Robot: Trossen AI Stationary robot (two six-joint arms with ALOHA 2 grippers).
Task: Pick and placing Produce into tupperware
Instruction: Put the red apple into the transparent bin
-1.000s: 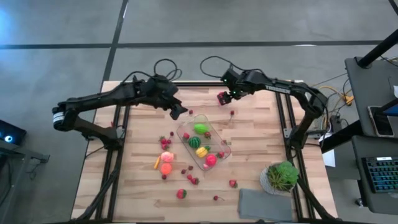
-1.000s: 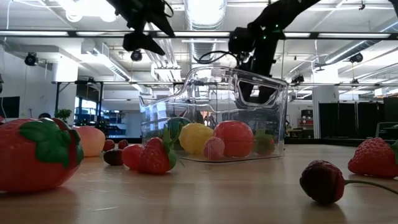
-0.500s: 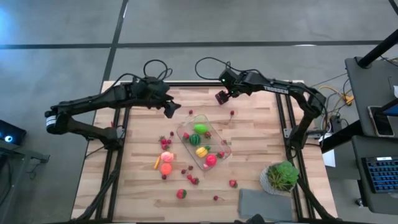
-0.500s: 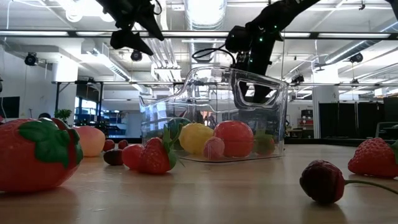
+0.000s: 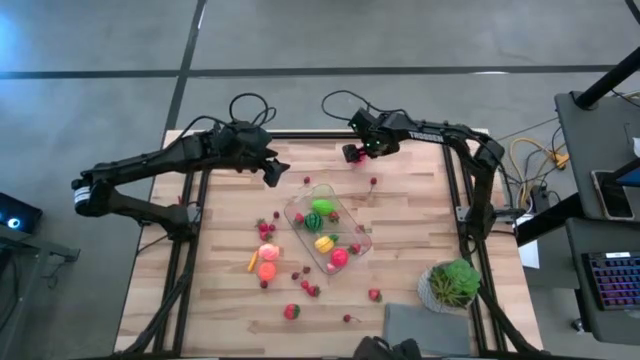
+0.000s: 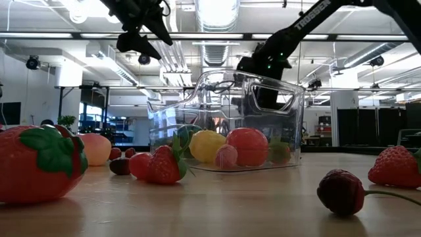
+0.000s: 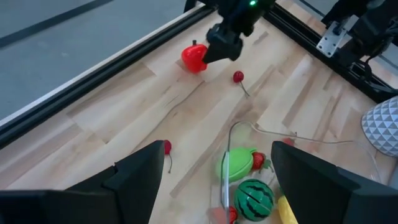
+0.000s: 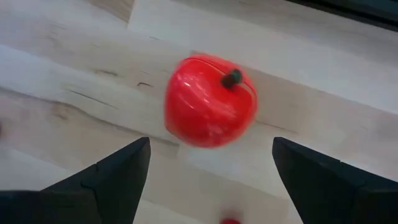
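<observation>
Hovering over a red apple at the counter's far edge

Looking at it from here, the round, glossy red plastic toy apple (image 8: pixel 210 102) with its dark stem lies on the pale wooden counter (image 5: pixel 410 215) close to the far edge, well apart from the clear rectangular plastic tupperware tub (image 5: pixel 328 236) in the middle, which already holds several toy fruits. The right gripper (image 5: pixel 360 151) hangs just above the apple with its fingers (image 8: pixel 118 174) spread wide, one to either side and not touching; the apple sits in the gap between them, a little ahead of the tips.

I'd judge the apple light, hollow and hard, with a slick curved skin, so it could roll or squirt out of a shallow pinch. Taking it across its widest girth, fingers low on both flanks and clear of the stem, looks safest.

The left gripper (image 5: pixel 269 173) waits above the counter, beside the tub's far left corner, its fingers (image 7: pixel 134 177) also spread and empty.
</observation>
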